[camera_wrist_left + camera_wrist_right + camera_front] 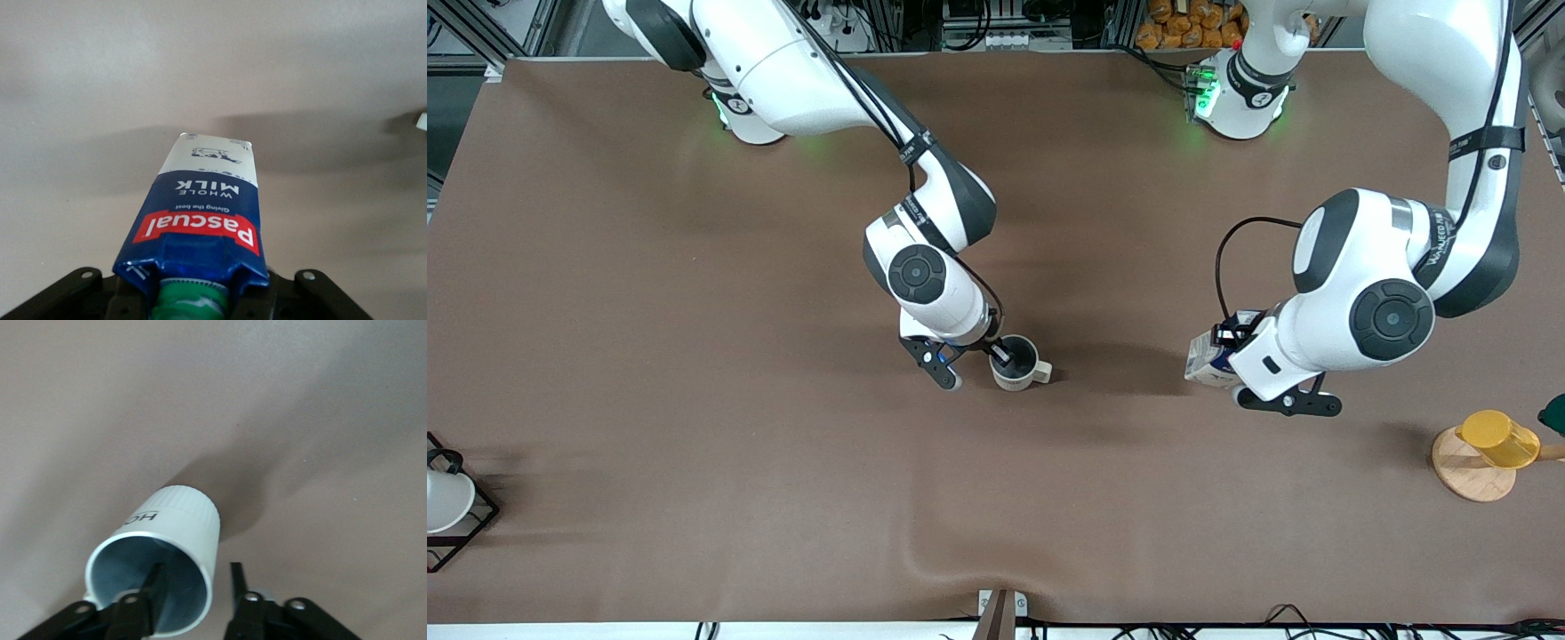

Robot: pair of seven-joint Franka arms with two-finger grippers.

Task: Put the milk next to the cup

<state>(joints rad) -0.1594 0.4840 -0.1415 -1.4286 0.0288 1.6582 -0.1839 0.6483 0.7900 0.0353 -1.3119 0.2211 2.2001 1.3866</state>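
Gripping the milk (1209,360) at its capped top, the left gripper (1285,396) carries it above the table, well apart from the cup (1016,363). The right gripper (971,363) straddles the cup's rim, one finger inside, jaws loosened; withdrawing carelessly could tip the cup, and a tilted set-down could topple the carton.

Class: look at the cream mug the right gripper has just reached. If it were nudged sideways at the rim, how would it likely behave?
The mug looks rigid and probably ceramic, so it should not flex. Standing upright on the brown table, it would likely slide, perhaps tip if pushed high. The right gripper has one finger inside the rim, one outside, slightly apart, so the wall could slip.
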